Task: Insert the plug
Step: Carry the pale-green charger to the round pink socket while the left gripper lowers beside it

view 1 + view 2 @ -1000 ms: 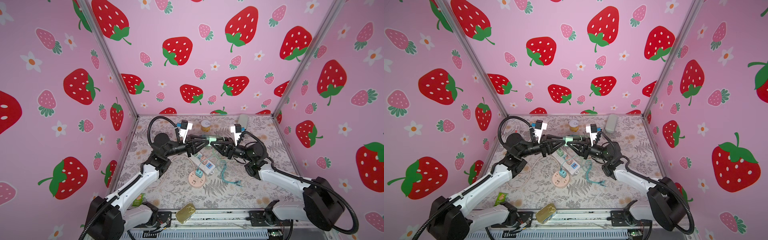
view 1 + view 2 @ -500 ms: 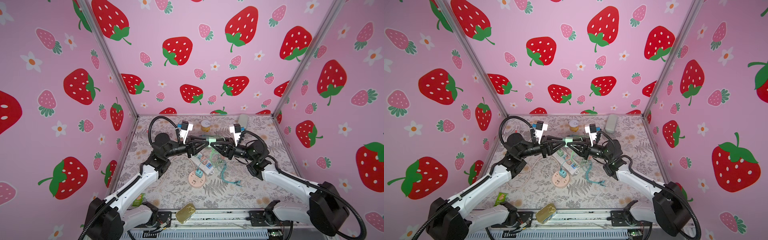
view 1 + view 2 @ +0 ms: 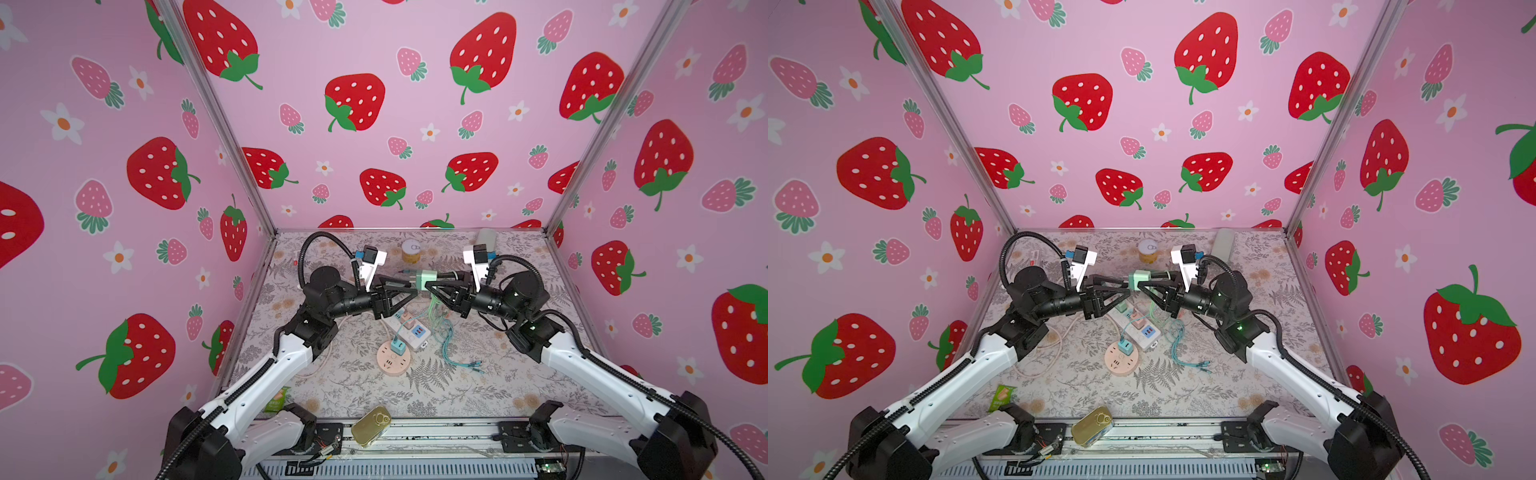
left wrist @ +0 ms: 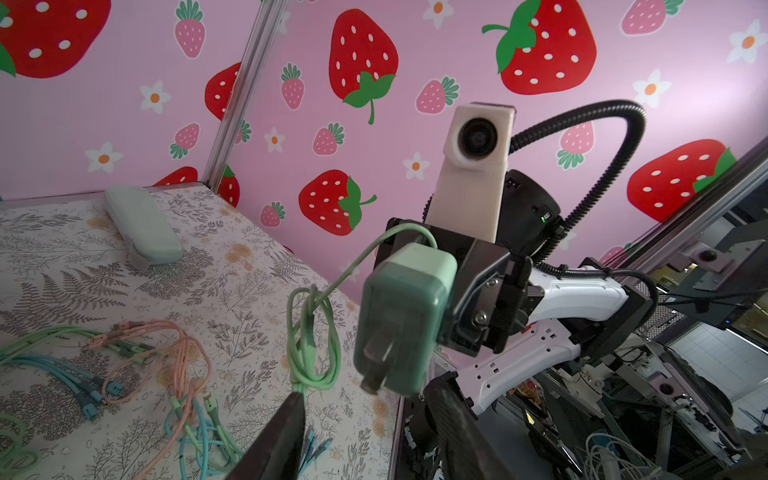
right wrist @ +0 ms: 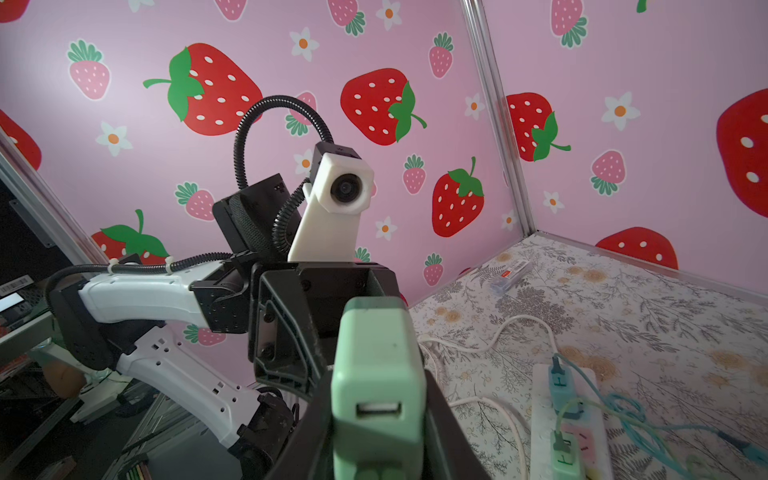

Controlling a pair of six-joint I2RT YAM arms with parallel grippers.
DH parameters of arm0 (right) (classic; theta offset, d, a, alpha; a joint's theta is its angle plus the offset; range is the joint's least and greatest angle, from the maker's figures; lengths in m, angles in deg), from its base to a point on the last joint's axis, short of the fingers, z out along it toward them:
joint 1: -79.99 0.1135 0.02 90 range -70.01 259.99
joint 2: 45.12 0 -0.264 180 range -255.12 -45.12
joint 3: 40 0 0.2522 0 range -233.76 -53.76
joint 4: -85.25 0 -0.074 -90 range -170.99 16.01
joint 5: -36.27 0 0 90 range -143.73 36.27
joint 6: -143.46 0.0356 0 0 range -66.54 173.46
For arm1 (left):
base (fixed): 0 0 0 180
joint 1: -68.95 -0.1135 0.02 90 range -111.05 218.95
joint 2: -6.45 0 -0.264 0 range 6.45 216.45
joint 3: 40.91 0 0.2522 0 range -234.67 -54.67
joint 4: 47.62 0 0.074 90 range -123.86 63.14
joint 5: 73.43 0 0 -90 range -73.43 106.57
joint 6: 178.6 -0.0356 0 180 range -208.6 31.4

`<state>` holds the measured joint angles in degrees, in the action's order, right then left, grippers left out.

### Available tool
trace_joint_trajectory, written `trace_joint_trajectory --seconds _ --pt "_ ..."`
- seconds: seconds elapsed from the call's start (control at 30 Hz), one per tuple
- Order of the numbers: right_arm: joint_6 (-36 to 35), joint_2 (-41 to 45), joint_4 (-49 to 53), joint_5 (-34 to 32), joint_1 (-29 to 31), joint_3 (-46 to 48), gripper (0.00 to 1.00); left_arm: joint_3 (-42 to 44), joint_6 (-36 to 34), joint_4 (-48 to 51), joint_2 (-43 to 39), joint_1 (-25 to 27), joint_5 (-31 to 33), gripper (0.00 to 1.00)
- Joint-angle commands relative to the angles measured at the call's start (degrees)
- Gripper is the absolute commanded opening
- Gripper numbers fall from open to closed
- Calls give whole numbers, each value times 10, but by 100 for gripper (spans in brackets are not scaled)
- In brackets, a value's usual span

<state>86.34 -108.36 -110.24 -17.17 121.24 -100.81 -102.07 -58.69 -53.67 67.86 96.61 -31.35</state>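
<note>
Top views: plug (image 3: pixel 426 279), mint green, is in the air over the middle of the bench (image 3: pixel 498 386), betw. the tips of both arms and above the strip (image 3: pixel 409 338); it is not in any socket.
Plug pose: prongs point toward the left arm. The USB port faces the right wrist cam and is empty.
Right grip: right fingers (image 5: pixel 307 449) are clenched on the plug, one on each side of its body.
Left grip: left fingers (image 4: pixel 282 436) are spread apart and grasp nothing. Their tips are just beside the prong end of the plug; if they touch it, cannot tell.
Cable: green cable (image 4: pixel 311 380) hangs in a loop just beside the plug, down toward the bench. Where its end goes, cannot tell.
Strip: white, lies flat on the bench w/ small plugs in it.
Round socket: pink round socket (image 3: pixel 386 363) is just in front of the strip, w/ a teal adapter (image 3: pixel 398 345) in it.
Loose cables: teal, pink and green loose cables (image 3: pixel 453 353) lie on the bench, right of the strip.
Other: can (image 3: pixel 410 250) at the back; grey-green case (image 4: pixel 141 226) in the back right corner; gold tin (image 3: pixel 371 426) at the front edge; green packet (image 3: pixel 277 401) at front left.
</note>
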Motion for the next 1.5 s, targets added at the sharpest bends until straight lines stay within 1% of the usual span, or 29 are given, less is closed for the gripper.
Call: trace_joint_trajectory --seconds 0.0,0.2,0.37,0.47,0.53,0.63,0.8,1.03,1.17,1.33,1.47 --pt "-52 23 99 -21 1 -35 3 11 -21 31 -31 -1 4 54" --pt "-102 54 236 -43 2 -63 3 49 -22 73 -76 -8 28 55" --pt "-143 76 333 -54 6 -71 3 102 -2 75 -110 -11 40 55" --pt "-171 78 406 -74 10 -83 3 123 2 105 -127 -13 49 55" --pt "-183 76 441 -80 17 -90 3 136 0 131 -141 -13 69 55" --pt "-189 71 469 -88 35 -86 3 146 -5 184 -155 -15 124 54" --pt "-197 59 513 -94 72 -72 3 152 4 253 -152 -21 205 54" --pt "-203 11 532 -101 100 -58 3 161 13 330 -113 -25 315 51" --pt "-215 -30 548 -88 111 -73 4 165 8 336 -89 -26 319 50" --pt "-213 -75 551 -95 134 -89 4 182 10 338 -77 -25 339 49" --pt "-190 -105 524 -93 154 -91 4 208 17 310 -61 -25 316 47"
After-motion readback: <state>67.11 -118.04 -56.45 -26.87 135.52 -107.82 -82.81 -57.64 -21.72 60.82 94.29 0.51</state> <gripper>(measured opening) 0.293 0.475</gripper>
